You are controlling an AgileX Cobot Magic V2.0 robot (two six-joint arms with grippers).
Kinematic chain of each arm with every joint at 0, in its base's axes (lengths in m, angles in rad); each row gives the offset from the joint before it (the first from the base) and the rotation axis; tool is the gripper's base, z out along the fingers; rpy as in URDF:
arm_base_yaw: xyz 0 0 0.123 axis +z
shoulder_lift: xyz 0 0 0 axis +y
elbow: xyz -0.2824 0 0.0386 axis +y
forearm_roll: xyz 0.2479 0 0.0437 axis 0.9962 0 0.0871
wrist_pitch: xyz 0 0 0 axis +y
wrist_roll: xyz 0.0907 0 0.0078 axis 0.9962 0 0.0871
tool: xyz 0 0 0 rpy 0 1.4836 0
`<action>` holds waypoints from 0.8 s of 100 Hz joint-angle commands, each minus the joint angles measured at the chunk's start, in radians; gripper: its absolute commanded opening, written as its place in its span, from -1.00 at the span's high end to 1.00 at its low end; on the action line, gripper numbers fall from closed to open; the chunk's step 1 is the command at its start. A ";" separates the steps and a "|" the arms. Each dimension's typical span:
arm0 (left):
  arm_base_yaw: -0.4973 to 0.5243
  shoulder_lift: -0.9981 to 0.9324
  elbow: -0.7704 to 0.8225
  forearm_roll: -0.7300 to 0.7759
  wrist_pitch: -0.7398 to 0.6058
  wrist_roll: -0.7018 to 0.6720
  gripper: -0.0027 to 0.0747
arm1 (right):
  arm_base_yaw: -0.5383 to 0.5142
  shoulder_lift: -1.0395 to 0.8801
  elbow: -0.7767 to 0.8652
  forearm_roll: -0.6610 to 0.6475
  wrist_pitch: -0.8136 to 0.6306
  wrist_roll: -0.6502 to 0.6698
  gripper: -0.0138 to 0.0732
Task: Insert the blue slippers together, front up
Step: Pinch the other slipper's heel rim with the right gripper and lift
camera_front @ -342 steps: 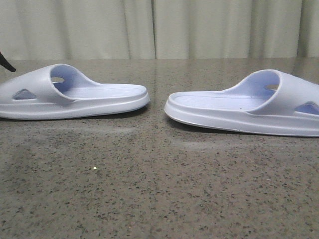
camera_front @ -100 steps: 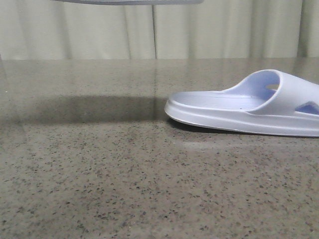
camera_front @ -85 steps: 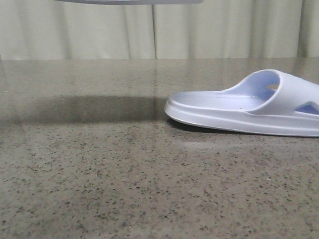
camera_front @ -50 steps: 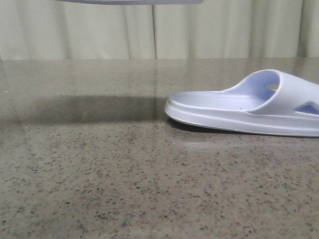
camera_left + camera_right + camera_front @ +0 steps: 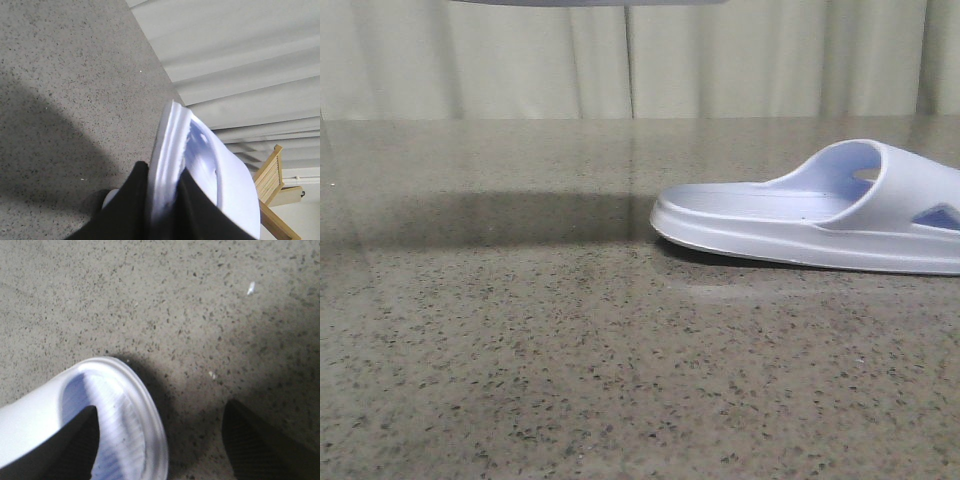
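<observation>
Left wrist view has the left gripper (image 5: 162, 210) with jaws clamped on one blue slipper (image 5: 210, 170) lifted above the bench (image 5: 520, 330), while the right gripper (image 5: 160, 440) has jaws spread above and off to the side of the other slipper (image 5: 820, 215) lying flat.

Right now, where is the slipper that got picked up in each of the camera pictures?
Front view: lifted slipper, a sliver at the top edge.
Left wrist view: lower middle, clamped by the left end effector.
Right wrist view: not in it.
Shared landmark: the speckled table.
</observation>
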 commanded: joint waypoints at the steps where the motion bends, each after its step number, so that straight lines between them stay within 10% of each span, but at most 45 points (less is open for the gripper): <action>1: -0.006 -0.015 -0.027 -0.062 0.004 -0.001 0.86 | -0.007 0.016 -0.027 0.011 -0.063 0.000 -0.36; 80: -0.006 -0.015 -0.027 -0.074 0.004 -0.001 0.86 | 0.082 0.063 -0.027 0.044 -0.090 0.000 -0.03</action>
